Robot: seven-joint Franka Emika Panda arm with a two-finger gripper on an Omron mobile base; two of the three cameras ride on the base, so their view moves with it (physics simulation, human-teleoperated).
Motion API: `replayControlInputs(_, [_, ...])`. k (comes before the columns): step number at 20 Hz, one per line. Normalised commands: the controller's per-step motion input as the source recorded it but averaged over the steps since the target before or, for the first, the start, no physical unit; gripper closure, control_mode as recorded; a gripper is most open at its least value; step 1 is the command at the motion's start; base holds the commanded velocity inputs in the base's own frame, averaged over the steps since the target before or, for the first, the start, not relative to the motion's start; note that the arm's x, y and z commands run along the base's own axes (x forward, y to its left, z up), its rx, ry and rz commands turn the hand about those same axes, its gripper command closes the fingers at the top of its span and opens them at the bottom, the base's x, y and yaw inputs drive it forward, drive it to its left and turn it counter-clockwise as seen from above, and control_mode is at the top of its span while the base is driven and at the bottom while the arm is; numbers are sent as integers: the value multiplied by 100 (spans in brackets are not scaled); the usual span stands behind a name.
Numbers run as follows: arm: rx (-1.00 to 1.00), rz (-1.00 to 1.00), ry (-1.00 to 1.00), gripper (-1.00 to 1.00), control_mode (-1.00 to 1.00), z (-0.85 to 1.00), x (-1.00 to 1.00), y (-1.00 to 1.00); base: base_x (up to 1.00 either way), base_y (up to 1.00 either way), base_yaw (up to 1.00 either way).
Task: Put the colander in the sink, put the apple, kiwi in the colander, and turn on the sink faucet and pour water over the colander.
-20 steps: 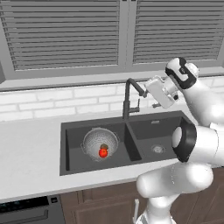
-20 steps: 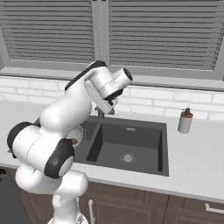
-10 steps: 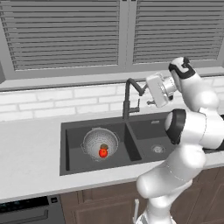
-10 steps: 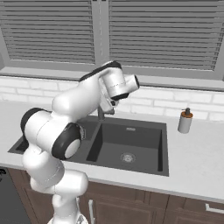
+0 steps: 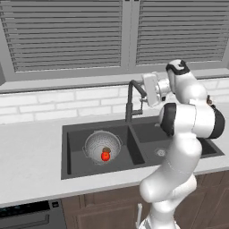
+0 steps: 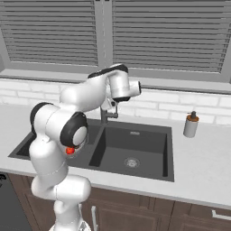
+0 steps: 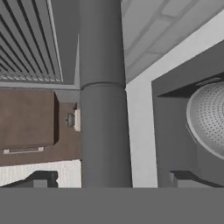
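Gripper [image 5: 144,95] spread wide at sink faucet [image 5: 131,99] — apple [image 5: 105,156], kiwi [image 5: 106,150] in colander [image 5: 95,144], no writing legible

kiwi [image 5: 106,150]: half behind apple [image 5: 105,156] | colander [image 7: 209,120]: cut by edge

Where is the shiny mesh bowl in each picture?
Left base view: the round silver-grey metal mesh colander sits in the sink's left basin, left of centre.
Right base view: I can't make it out; the white arm covers that basin.
Hand view: its rim at the right edge.
Shared landmark: the dark grey faucet.
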Motion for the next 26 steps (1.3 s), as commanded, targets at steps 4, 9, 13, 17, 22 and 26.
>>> replayControlInputs(4, [9,0,2,-100,-100,-7,68,4,0,0,0])
replayControlInputs(9, [5,0,4,-100,-100,-13,56,8,0,0,0])
replayControlInputs(13, [0,-8,0,-100,-100,-15,40,90,0,0,0])
replayControlInputs(17, [-1,-13,0,-100,-100,-16,29,100,0,0,0])
replayControlInputs(22, [-1,-20,-2,-100,-100,-18,7,100,0,0,0])
replayControlInputs(26, [-1,-34,-14,-100,-100,-21,-13,100,0,0,0])
